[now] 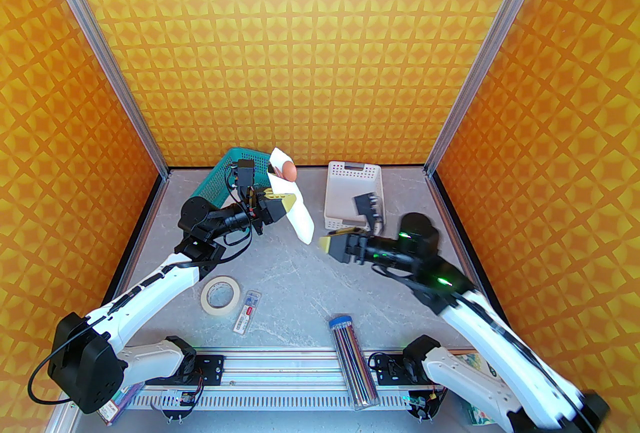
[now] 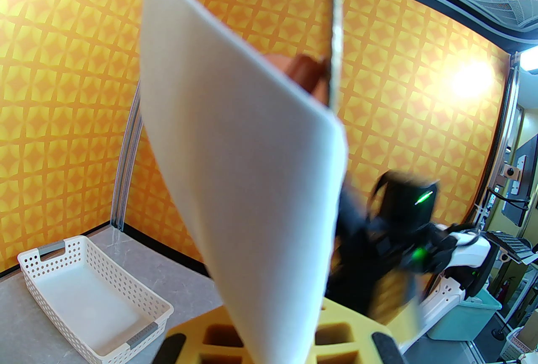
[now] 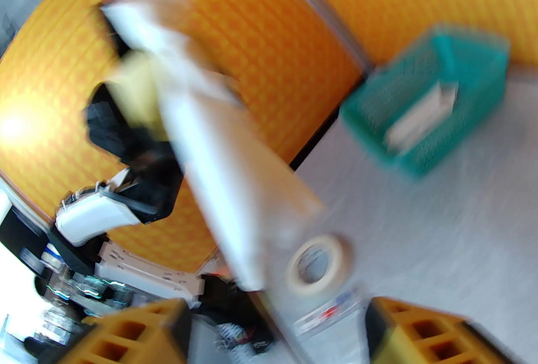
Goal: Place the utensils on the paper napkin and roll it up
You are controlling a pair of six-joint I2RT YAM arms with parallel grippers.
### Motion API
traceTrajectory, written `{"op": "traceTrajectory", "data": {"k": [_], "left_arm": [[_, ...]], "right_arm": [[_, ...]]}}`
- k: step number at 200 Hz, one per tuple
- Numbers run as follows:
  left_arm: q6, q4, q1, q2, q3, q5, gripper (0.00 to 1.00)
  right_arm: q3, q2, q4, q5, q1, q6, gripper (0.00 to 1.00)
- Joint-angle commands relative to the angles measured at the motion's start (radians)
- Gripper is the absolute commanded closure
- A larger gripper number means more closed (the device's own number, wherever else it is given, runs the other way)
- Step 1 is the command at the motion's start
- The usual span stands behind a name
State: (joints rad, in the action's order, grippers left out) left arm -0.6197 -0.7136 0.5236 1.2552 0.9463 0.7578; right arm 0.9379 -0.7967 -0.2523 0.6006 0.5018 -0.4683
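Orange patterned walls are enclosing the grey marbled bench (image 1: 310, 281), above which the left gripper (image 1: 285, 201) is pinching the paper napkin (image 1: 301, 218) tightly, holding it lifted and slanted between the green basket (image 1: 220, 178) and the white slotted tray (image 1: 345, 191). The napkin is wrapping around the utensils (image 2: 309, 74), with the reddish-brown spoon (image 1: 288, 170) poking out of its upper end. The right gripper (image 1: 327, 241) is hovering just beside the napkin's lower end, its jaws standing wide apart and gripping nothing.

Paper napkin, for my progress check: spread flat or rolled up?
Rolled up: the paper napkin is a narrow bundle in the left hand, spoon poking out.
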Motion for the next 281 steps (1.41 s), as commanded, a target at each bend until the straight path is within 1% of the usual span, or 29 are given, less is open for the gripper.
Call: {"op": "traceTrajectory", "data": {"k": [1, 9, 34, 56, 75, 95, 123, 166, 212, 241, 281], "left_arm": [[0.008, -0.035, -0.003, -0.014, 0.003, -0.015, 1.0], [0.006, -0.04, -0.004, -0.016, 0.002, -0.015, 1.0], [0.003, -0.05, -0.004, -0.017, 0.001, -0.015, 1.0], [0.004, -0.054, -0.004, -0.018, 0.003, -0.013, 1.0], [0.006, -0.055, -0.004, -0.019, 0.003, -0.011, 1.0], [0.006, -0.059, -0.003, -0.02, -0.001, -0.009, 1.0], [0.007, -0.063, -0.002, -0.02, -0.001, -0.009, 1.0], [0.005, -0.066, -0.002, -0.018, 0.002, -0.009, 1.0], [0.006, -0.067, -0.002, -0.016, 0.004, -0.009, 1.0], [0.005, -0.076, -0.002, -0.011, 0.001, -0.01, 1.0], [0.001, -0.087, -0.002, -0.01, 0.001, -0.004, 1.0]], "right_arm": [[0.014, 0.049, -0.014, -0.046, -0.002, 0.293, 0.04], [-0.011, 0.061, 0.04, -0.034, 0.001, 0.341, 0.01], [-0.061, 0.06, 0.211, -0.027, 0.039, 0.474, 0.01], [-0.066, 0.018, 0.283, -0.081, 0.084, 0.601, 0.01], [-0.069, -0.032, 0.376, -0.141, 0.121, 0.64, 0.01], [-0.068, -0.085, 0.447, -0.193, 0.154, 0.638, 0.01], [-0.053, -0.154, 0.467, -0.231, 0.195, 0.623, 0.02], [-0.044, -0.22, 0.47, -0.254, 0.229, 0.56, 0.14], [-0.044, -0.254, 0.489, -0.228, 0.241, 0.508, 0.23], [-0.029, -0.278, 0.493, -0.175, 0.248, 0.459, 0.34], [-0.032, -0.29, 0.537, -0.133, 0.254, 0.402, 0.43]]}}
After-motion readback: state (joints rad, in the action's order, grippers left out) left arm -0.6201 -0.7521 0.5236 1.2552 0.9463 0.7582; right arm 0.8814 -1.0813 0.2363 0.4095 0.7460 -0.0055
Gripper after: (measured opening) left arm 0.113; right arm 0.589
